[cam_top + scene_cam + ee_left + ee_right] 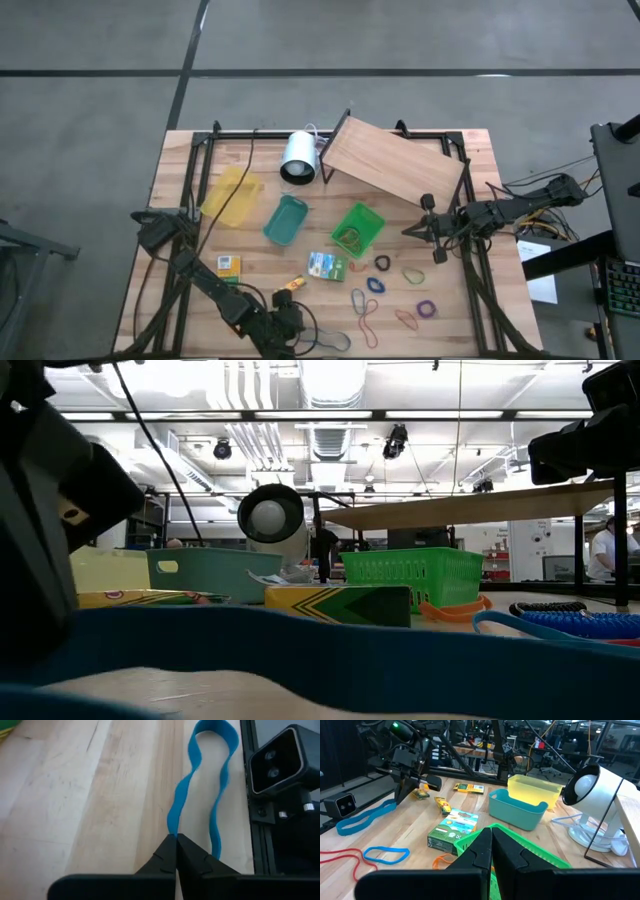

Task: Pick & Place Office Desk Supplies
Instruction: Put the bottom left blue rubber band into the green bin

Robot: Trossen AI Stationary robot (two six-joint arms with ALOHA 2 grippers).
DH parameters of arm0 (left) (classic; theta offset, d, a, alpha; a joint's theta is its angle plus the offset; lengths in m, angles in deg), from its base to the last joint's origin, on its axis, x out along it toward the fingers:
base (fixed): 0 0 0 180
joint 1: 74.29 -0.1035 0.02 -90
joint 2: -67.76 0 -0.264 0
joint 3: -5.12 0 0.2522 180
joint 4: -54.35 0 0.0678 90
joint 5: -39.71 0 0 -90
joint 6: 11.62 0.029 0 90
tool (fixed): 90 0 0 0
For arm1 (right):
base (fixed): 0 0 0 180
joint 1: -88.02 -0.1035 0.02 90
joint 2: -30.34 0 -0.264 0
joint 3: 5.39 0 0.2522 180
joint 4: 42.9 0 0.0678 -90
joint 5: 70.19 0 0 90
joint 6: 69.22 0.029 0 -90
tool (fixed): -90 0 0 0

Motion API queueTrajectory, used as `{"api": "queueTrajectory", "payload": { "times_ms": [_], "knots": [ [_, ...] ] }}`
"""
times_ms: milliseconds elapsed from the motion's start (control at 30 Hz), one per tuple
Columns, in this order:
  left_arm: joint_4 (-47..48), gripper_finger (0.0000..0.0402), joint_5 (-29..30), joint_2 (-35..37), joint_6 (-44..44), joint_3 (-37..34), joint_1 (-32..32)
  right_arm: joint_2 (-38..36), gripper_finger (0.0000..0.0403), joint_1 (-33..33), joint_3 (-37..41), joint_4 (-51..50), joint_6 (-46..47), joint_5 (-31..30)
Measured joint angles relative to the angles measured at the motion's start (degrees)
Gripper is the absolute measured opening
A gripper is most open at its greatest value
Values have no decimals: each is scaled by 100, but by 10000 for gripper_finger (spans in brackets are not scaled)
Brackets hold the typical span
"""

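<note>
Left claw (176, 838) clenched on blue rubber band (200, 785) near table's front edge; next we lift it binward.

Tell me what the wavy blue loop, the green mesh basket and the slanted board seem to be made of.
The wavy blue loop looks like rubber: thin, matte, lying limp in bends. The green mesh basket appears to be moulded plastic, with an even lattice wall. The slanted board looks like wood or wood-look laminate, showing straight grain lines; which one I cannot tell.
</note>
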Motion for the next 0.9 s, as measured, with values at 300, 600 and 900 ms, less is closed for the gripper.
{"api": "queueTrajectory", "payload": {
  "times_ms": [300, 600, 900],
  "knots": [
    [411, 3, 403, 317, 416, 238, -172, -4, 8, 2, 0, 2, 0, -1],
    [404, 3, 713, 765, 1271, 260, -579, 2, 8, 1, 0, 0, 0, 0],
    [-33, 2, 1468, 848, 1901, 260, -1242, 0, 8, 2, -2, 2, 0, 1]
  ]
}}
